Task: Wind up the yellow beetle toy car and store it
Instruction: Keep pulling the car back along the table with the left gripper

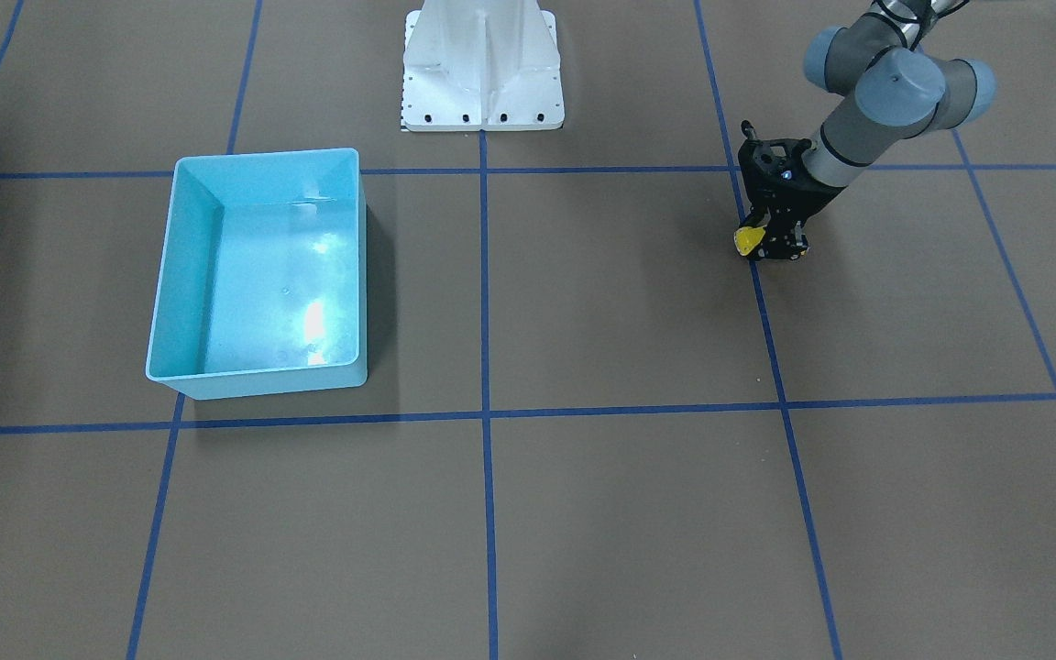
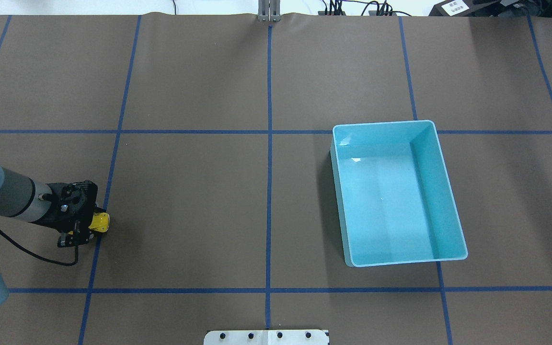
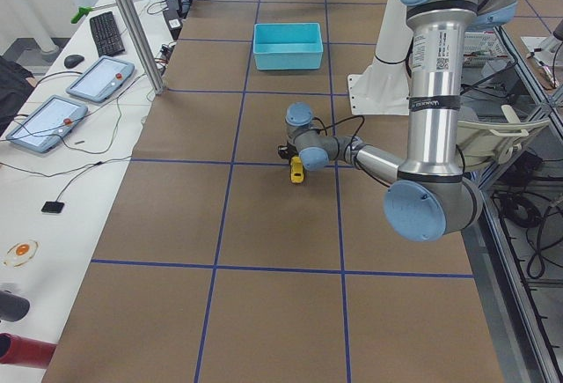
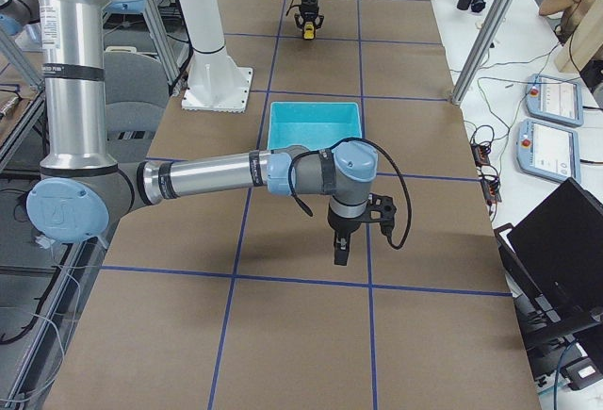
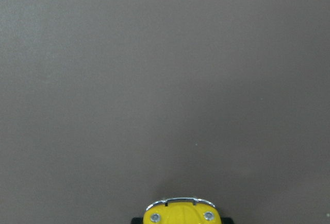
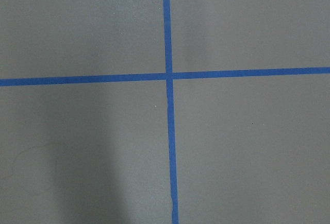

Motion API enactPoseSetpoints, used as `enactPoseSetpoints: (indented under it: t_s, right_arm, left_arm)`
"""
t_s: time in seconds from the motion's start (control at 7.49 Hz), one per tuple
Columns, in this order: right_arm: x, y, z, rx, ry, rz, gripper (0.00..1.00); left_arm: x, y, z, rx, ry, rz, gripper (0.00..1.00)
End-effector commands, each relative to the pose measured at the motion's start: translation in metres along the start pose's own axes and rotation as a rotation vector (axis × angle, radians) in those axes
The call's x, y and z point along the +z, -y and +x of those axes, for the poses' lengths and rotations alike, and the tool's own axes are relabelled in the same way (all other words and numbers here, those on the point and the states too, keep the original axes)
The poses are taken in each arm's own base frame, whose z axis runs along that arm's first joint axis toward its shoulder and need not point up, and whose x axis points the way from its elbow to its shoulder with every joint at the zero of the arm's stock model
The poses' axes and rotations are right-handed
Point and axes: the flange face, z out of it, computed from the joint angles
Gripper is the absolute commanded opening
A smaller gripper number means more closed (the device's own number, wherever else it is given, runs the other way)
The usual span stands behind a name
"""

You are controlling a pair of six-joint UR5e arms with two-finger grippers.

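Observation:
The yellow beetle toy car [image 2: 99, 222] is between the fingers of my left gripper [image 2: 93, 225], low over the brown table at the robot's far left. It also shows in the front-facing view [image 1: 749, 240], with the left gripper [image 1: 762, 246] shut on it. The left wrist view shows only its front end with the silvery bumper [image 5: 181, 211]. I cannot tell whether its wheels touch the table. The light-blue bin [image 2: 339, 191] stands empty on the robot's right. My right gripper [image 4: 339, 252] shows only in the exterior right view, hanging above the table; it is open.
Blue tape lines [image 6: 167, 74] cross the brown table cover. The white robot base [image 1: 482, 110] stands at the table's edge between the arms. The bin also shows in the front-facing view [image 1: 164, 275].

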Motion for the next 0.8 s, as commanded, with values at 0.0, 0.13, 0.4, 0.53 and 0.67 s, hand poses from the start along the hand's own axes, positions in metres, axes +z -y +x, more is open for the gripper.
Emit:
enactPoseSetpoints:
  t_s: [0.0,0.13,0.4,0.53,0.67]
  right_arm:
    - [0.000,0.000,0.000,0.000,0.002,0.000,1.00]
    - [0.000,0.000,0.000,0.000,0.002,0.000,1.00]
    - [0.000,0.000,0.000,0.000,0.002,0.000,1.00]
    - [0.000,0.000,0.000,0.000,0.002,0.000,1.00]
    - [0.000,0.000,0.000,0.000,0.002,0.000,1.00]
  left_arm:
    - [0.000,-0.017,0.003,-0.004,-0.003,0.002,0.00]
    - [-0.001,-0.030,0.008,-0.008,-0.002,0.000,0.00]
    - [-0.005,-0.055,0.018,-0.013,-0.002,-0.004,0.00]
    - [-0.007,-0.066,0.023,-0.014,-0.003,-0.007,0.00]
    - [-0.009,-0.077,0.028,-0.017,-0.004,-0.008,0.24]
